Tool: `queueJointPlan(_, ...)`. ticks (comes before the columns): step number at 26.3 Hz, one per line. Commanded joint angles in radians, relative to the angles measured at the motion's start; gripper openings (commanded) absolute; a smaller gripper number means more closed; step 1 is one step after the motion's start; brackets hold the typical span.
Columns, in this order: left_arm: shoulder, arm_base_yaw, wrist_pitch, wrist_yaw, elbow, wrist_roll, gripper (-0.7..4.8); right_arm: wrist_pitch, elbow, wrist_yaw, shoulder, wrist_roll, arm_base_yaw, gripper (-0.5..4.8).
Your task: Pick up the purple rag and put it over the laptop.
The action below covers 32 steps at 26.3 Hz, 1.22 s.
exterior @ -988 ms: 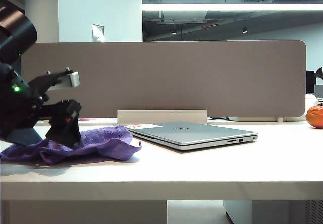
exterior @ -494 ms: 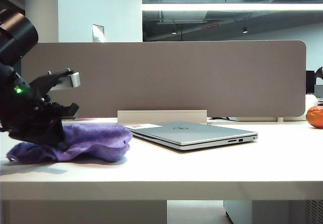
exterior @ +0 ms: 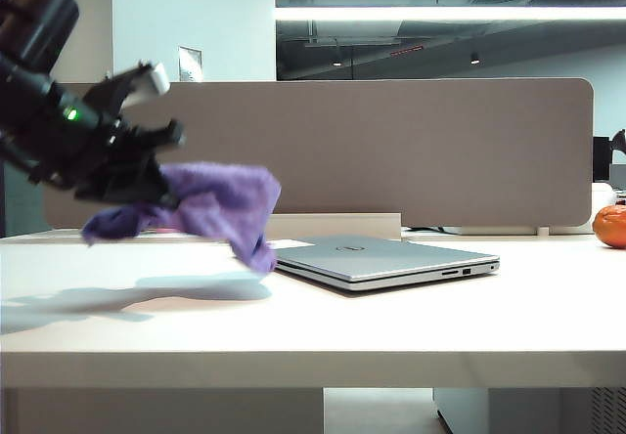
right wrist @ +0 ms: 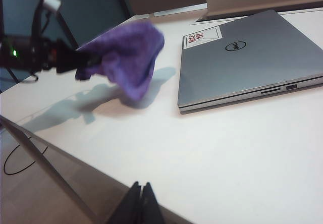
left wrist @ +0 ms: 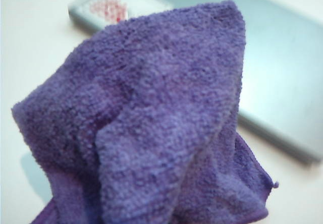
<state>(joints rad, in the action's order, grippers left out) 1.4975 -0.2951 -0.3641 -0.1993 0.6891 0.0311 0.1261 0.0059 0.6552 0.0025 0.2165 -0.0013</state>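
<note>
The purple rag (exterior: 220,209) hangs in the air at the left of the table, bunched, its lowest corner dangling just left of the laptop. My left gripper (exterior: 161,192) is shut on the rag's left part and holds it clear of the tabletop. In the left wrist view the purple rag (left wrist: 161,123) fills the picture and hides the fingers. The silver-grey laptop (exterior: 377,258) lies closed and flat right of the middle, also seen as the laptop (right wrist: 247,65) with a round logo. My right gripper (right wrist: 142,186) is shut, empty, off the table's near edge.
A grey partition (exterior: 391,151) runs behind the table. A low white block (exterior: 313,226) stands behind the laptop. An orange fruit (exterior: 610,226) sits at the far right. A red-printed sticker (right wrist: 202,36) marks the laptop's lid corner.
My left gripper closed on the rag as it lay on the table, then rose and swung toward the laptop, lifting the rag off the surface.
</note>
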Motion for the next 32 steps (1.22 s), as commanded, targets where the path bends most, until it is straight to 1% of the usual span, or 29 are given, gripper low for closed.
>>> queueJointPlan(1,-0.003,-0.015,-0.011,0.000,0.069,0.003,-0.06,-0.008,-0.004,-0.003,-0.002,0.000,0.000,0.22)
queueJointPlan(6,0.024,-0.048,-0.011,0.005,0.175,0.003,-0.06,-0.007,-0.004,-0.005,-0.002,0.000,0.000,0.22)
queueJointPlan(8,0.075,-0.088,-0.011,0.027,0.257,0.002,-0.06,-0.007,-0.004,-0.006,-0.002,0.000,0.000,0.22)
queueJointPlan(11,0.130,-0.122,-0.011,0.056,0.323,0.002,-0.06,-0.007,-0.004,-0.006,-0.002,0.000,0.000,0.22)
queueJointPlan(16,0.238,-0.164,-0.011,0.068,0.437,-0.006,-0.06,-0.007,-0.004,-0.006,-0.002,0.000,0.000,0.22)
queueJointPlan(19,0.304,-0.182,-0.011,0.068,0.496,-0.021,-0.06,-0.007,-0.004,-0.006,-0.002,0.000,0.000,0.22)
queueJointPlan(27,0.481,-0.199,-0.004,0.072,0.665,-0.020,-0.06,-0.005,-0.004,-0.006,-0.002,0.000,0.000,0.22)
queueJointPlan(32,0.559,-0.199,0.085,0.072,0.764,-0.019,-0.06,-0.003,-0.004,-0.005,-0.002,0.000,0.000,0.22)
